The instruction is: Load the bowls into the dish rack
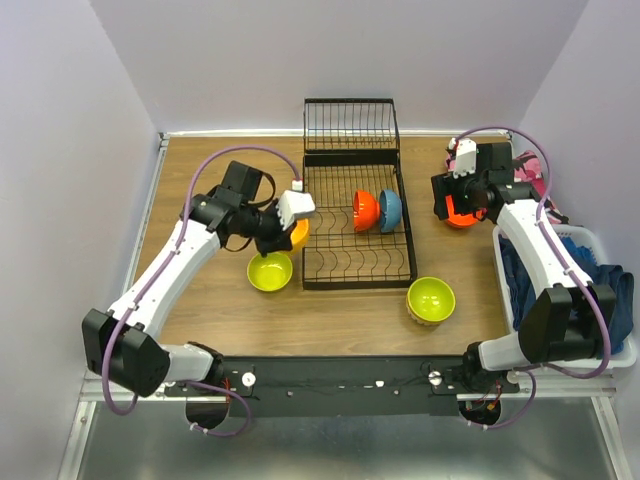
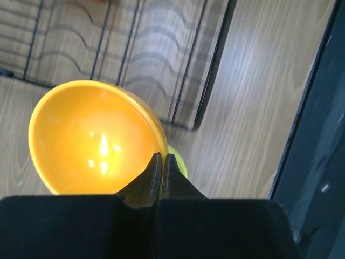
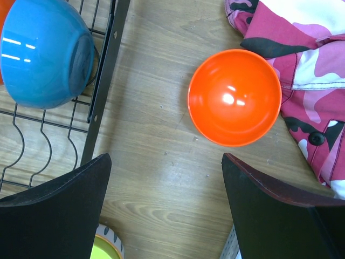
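Observation:
My left gripper (image 2: pixel 161 157) is shut on the rim of a yellow-orange bowl (image 2: pixel 91 140), one finger inside and one outside. It holds this bowl (image 1: pixel 299 234) just left of the black wire dish rack (image 1: pixel 345 265). A red-orange bowl (image 1: pixel 365 210) and a blue bowl (image 1: pixel 389 210) stand on edge in the rack. My right gripper (image 3: pixel 167 162) is open above bare table, just short of a second red-orange bowl (image 3: pixel 235 97) lying right of the rack. Two lime green bowls sit on the table, one (image 1: pixel 270 271) left of the rack and one (image 1: pixel 431 299) at its front right.
A white laundry basket (image 1: pixel 612 245) with blue cloth stands at the right edge. A pink camouflage garment (image 3: pixel 302 48) lies beside the red-orange bowl. The rack's taller wire section (image 1: pixel 350 125) rises at the far end. The rack's side bar (image 3: pixel 105 70) runs left of my right gripper.

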You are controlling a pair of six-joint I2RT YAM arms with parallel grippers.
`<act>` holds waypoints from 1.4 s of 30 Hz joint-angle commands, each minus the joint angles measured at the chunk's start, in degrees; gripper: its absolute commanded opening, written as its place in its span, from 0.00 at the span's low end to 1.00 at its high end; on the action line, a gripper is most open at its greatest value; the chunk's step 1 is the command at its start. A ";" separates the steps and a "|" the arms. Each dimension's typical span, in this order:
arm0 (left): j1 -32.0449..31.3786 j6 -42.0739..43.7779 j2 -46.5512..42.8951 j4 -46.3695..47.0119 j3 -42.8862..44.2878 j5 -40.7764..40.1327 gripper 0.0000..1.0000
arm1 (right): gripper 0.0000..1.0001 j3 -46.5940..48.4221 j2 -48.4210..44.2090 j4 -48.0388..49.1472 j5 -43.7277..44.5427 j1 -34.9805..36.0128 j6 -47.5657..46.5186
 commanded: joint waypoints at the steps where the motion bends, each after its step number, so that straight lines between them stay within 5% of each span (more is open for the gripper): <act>1: 0.65 -19.18 3.95 13.54 5.49 11.62 0.00 | 0.91 1.24 0.88 0.72 0.30 -0.35 0.97; 10: 4.07 -62.40 12.83 58.54 -4.32 19.46 0.00 | 0.91 4.84 2.99 -2.79 2.85 -0.34 0.53; 15: 7.33 -92.29 23.52 94.02 -10.66 20.60 0.00 | 0.91 8.52 4.66 -6.03 5.48 -0.35 -0.26; 20: 8.30 -107.35 32.16 114.42 -10.59 19.46 0.00 | 0.91 10.99 6.42 -9.29 8.39 -0.26 -0.17; 26: 8.30 -116.24 39.37 123.86 -9.09 17.79 0.00 | 0.91 11.44 7.13 -11.05 10.76 -0.35 -0.17; 42: 7.07 -118.54 46.67 125.46 -8.39 13.22 0.00 | 0.91 14.51 10.64 -12.11 10.68 -0.35 0.62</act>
